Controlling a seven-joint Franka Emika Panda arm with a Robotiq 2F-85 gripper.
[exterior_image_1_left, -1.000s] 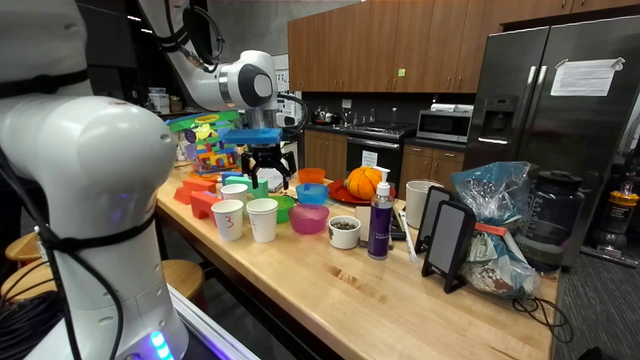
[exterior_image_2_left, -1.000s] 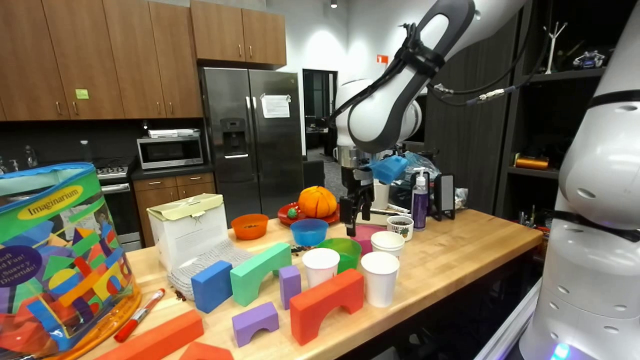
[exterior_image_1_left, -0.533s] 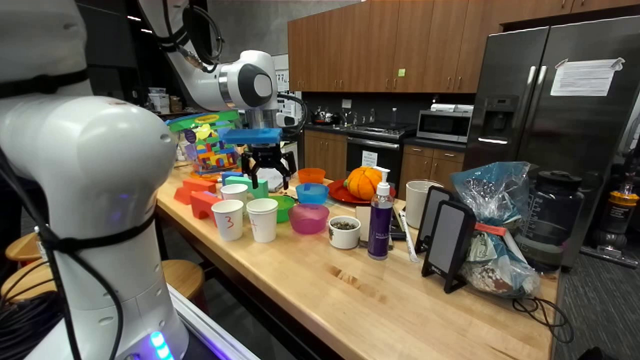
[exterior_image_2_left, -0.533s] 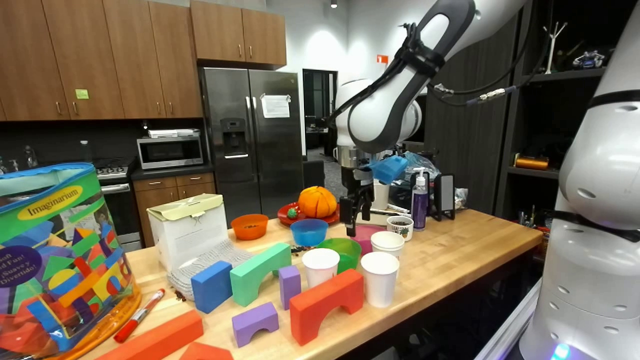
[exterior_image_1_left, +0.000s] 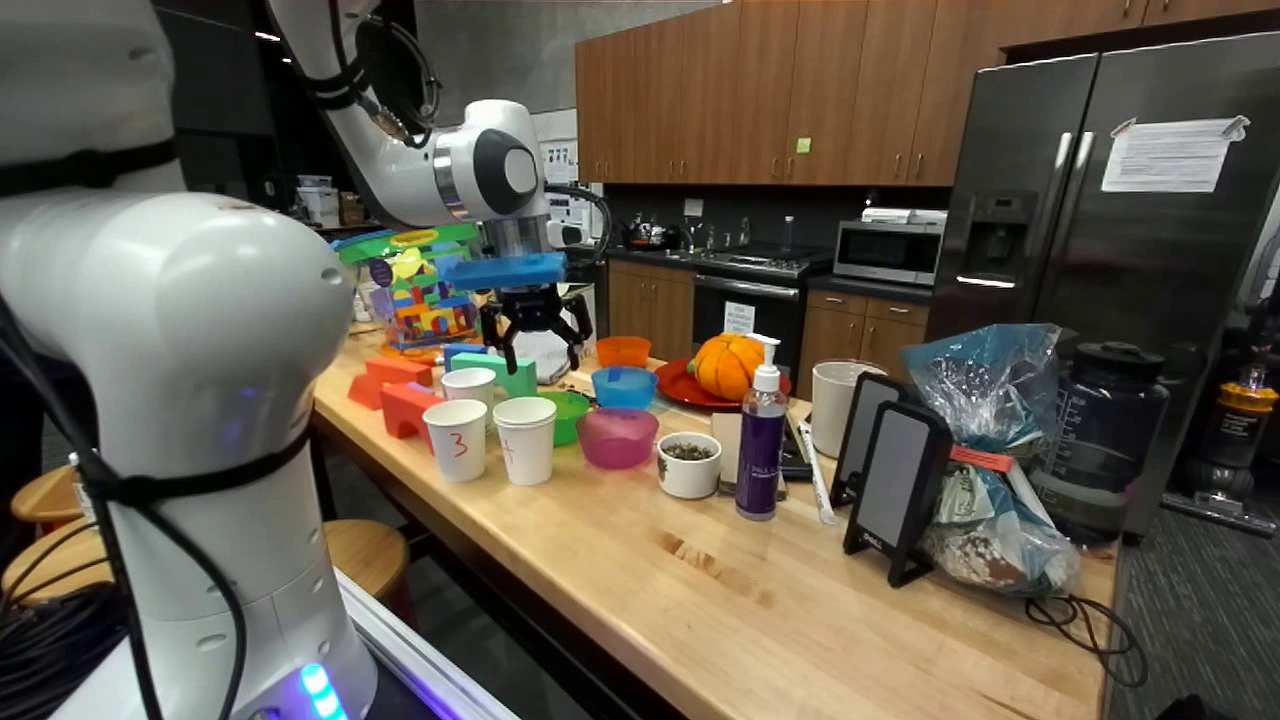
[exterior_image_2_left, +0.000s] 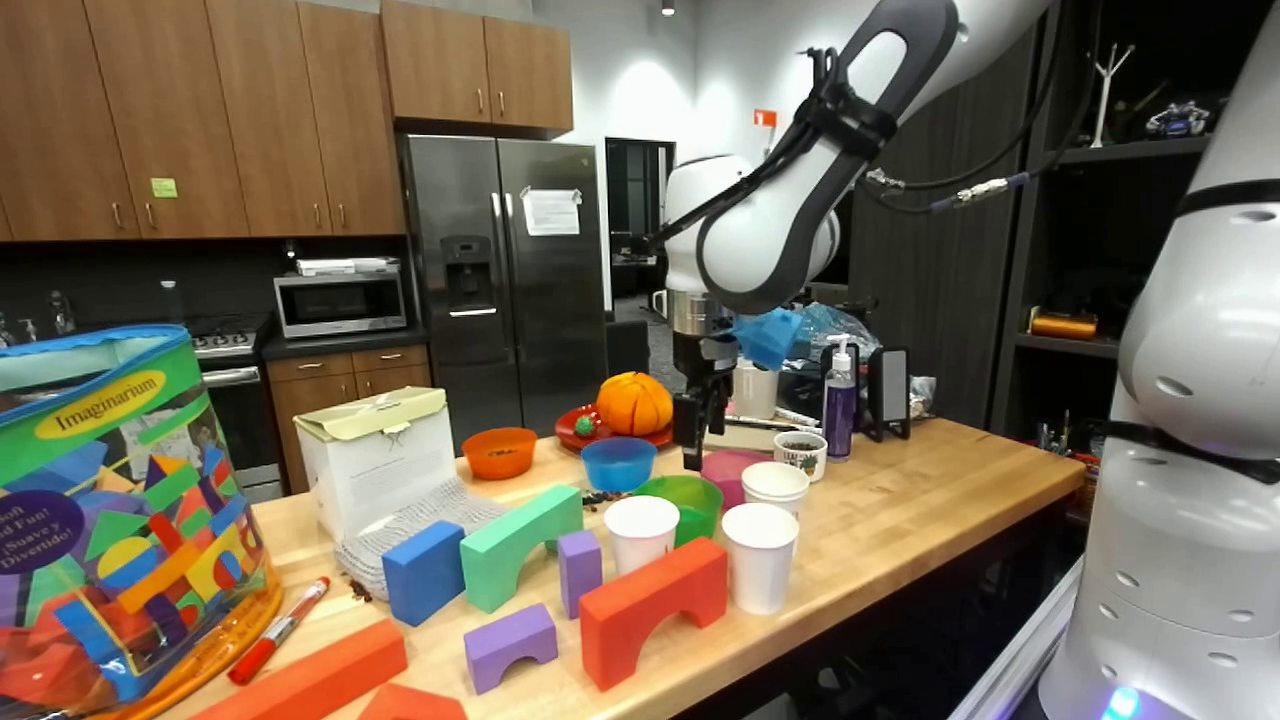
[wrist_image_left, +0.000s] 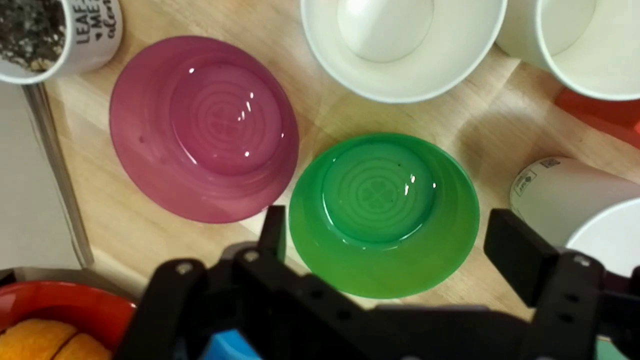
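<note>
My gripper stands open with nothing between its fingers, hanging above the table in both exterior views. In the wrist view a green bowl appears below, framed by the two spread fingers. A pink bowl lies beside it, toward the upper left. White paper cups stand along the top, and a further white cup shows by the right finger. Part of a blue bowl peeks out under the gripper's body. The bowls look vacant except the orange bowl, which holds dark bits.
Foam blocks, among them a red arch and a green arch, stand near the cups. A red plate carries an orange pumpkin. A potted cup, a purple pump bottle and speakers stand farther along the table.
The arm holds still at first, then in the last half second the gripper shifts slightly left in the second exterior view and tilts a little. It stays open; the objects have not moved.
</note>
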